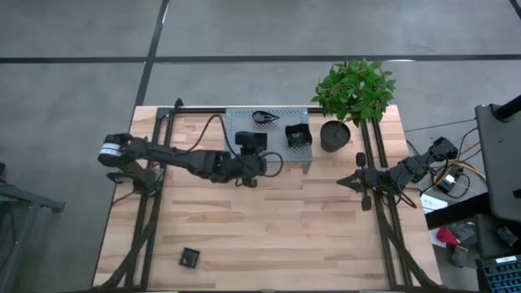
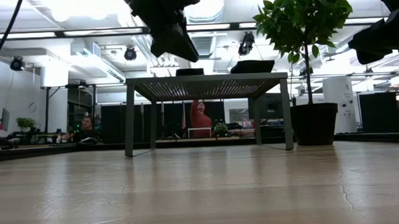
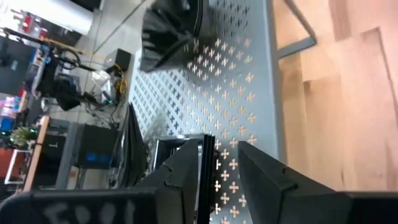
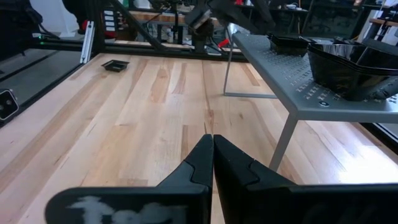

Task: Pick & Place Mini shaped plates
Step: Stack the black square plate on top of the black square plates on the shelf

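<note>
The left gripper's [image 3: 217, 163] fingers were part open and empty above a thin black mini plate [image 3: 208, 163] resting on the grey stand [image 1: 269, 122]. It should move clear, then go for the next plate. One square plate [image 1: 190, 258] lay at 7 o'clock on the table [image 1: 269, 228]. The right gripper [image 4: 212, 146] waited, fingers clenched empty.

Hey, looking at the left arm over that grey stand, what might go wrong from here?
1. The left pincer is over the grey perforated stand, fingers slightly apart around a thin black plate; such an edge-on hold may slip.
2. A stack of wavy-edged plates sits close ahead on the stand and might get bumped.
3. The plant pot stands right beside the stand, so a wide swing could clip it.

The right pincer waits shut at the table's right edge.
</note>
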